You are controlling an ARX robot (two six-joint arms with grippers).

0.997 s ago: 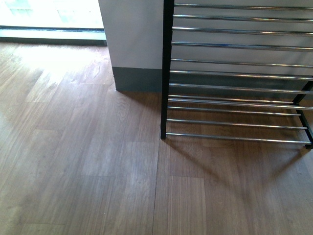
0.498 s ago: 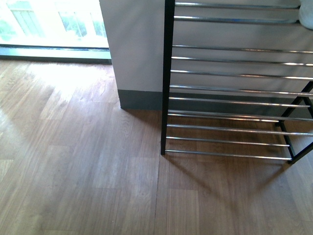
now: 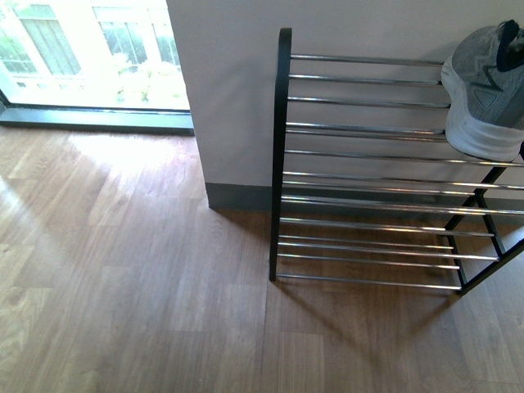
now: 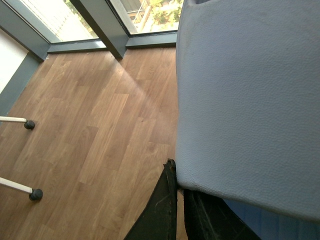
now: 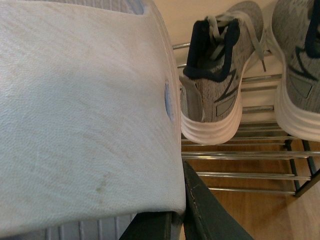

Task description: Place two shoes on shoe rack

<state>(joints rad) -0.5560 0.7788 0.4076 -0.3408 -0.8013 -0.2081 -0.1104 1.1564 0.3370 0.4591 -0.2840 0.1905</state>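
The shoe rack with a black frame and chrome bars stands against the white wall, right of centre in the front view. One grey knit sneaker with a thick white sole rests on its top tier at the right edge. The right wrist view shows two grey sneakers on the rack bars. My right gripper is shut on a pale slide sandal. My left gripper is shut on the other pale blue slide sandal, above the wood floor. Neither arm shows in the front view.
A white wall column with a grey skirting stands left of the rack. A floor-level window runs along the far left. Two white legs with black feet stand on the floor in the left wrist view.
The front view has tilted upward: the rack's top tier and the grey sneaker on it have come into view, and more of the window shows.
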